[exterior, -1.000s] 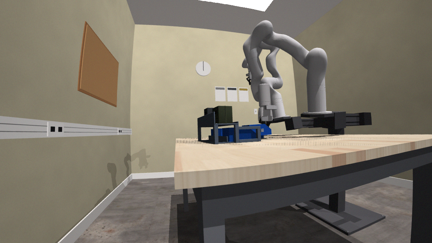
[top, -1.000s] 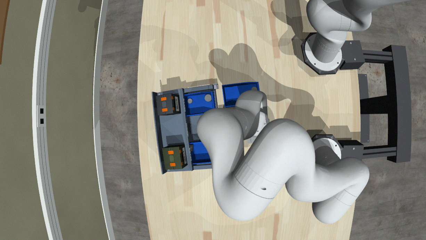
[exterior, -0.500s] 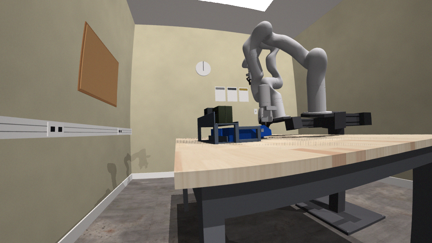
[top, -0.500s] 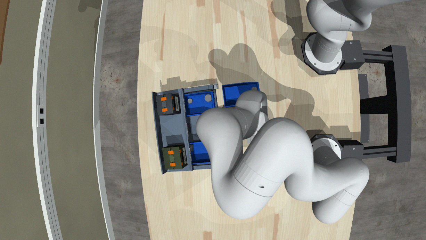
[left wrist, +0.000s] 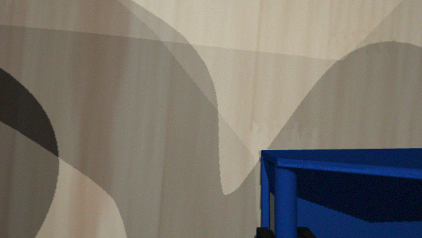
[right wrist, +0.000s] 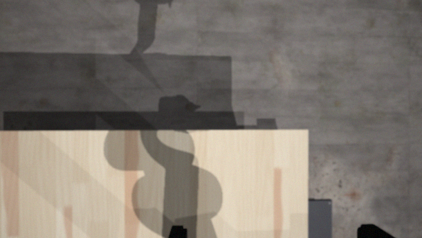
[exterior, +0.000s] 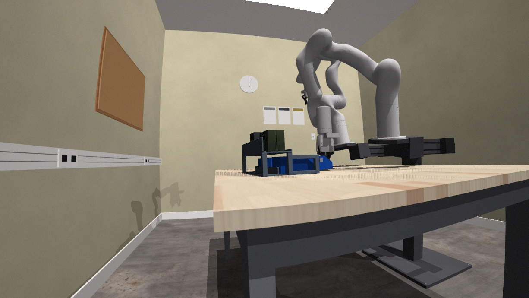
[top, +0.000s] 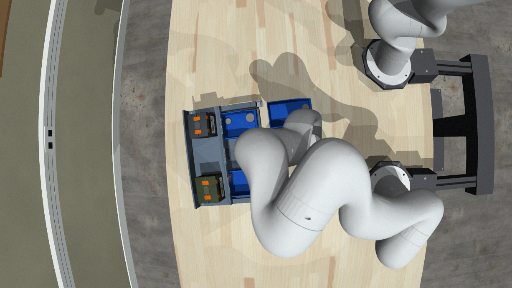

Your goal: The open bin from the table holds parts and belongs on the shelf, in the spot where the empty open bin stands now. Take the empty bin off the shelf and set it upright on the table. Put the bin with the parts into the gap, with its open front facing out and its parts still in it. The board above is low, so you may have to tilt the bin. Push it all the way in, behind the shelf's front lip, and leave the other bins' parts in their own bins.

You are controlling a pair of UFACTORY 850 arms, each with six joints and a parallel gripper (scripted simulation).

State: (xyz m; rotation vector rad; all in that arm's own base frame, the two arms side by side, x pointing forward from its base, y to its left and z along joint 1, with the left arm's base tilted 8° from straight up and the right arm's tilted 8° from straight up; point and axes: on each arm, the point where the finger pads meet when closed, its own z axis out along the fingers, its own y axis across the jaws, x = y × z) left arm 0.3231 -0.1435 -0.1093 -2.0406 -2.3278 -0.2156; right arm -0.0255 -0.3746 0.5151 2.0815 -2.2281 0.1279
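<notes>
The left arm's end effector (exterior: 327,154) (left wrist: 285,232) is closed on the wall of a blue plastic open bin (exterior: 326,163) (left wrist: 346,167), one black fingertip on either side of it. The bin sits near the front of the shelf; the wrist view catches only one corner, and its contents are out of sight there.

From above, the left arm (top: 322,185) covers much of that area. A blue rectangular open-topped bin (top: 282,111) shows beside its wrist, just in front of the shelf, with a grey round shape at one corner; it may be the gripped one, though the cover makes this hard to settle.

Farther out, the slate-grey metal shelf (top: 224,157) (exterior: 289,163) stands on the pale wooden surface (top: 214,250) (exterior: 333,192). Two blue bins (top: 236,132) (top: 238,182) flank its middle bay, whose visible part shows grey board. The first holds round grey pieces. On the upper board sit a dark grey case (top: 200,125) and an olive-green case (top: 209,188) (exterior: 273,140), both with orange latches.

The right arm's end effector (exterior: 304,98) (right wrist: 272,232) is wide open, raised well apart from the bins.

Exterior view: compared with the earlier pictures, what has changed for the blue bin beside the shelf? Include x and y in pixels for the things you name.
The blue bin (top: 279,111) (exterior: 326,163) (left wrist: 332,155) has moved down slightly, together with the left gripper (exterior: 326,153) (left wrist: 284,235), which holds its wall. Nothing was visibly let go. The shelf (top: 207,152) (exterior: 264,166) and right arm (top: 388,21) (exterior: 335,79) stayed.
</notes>
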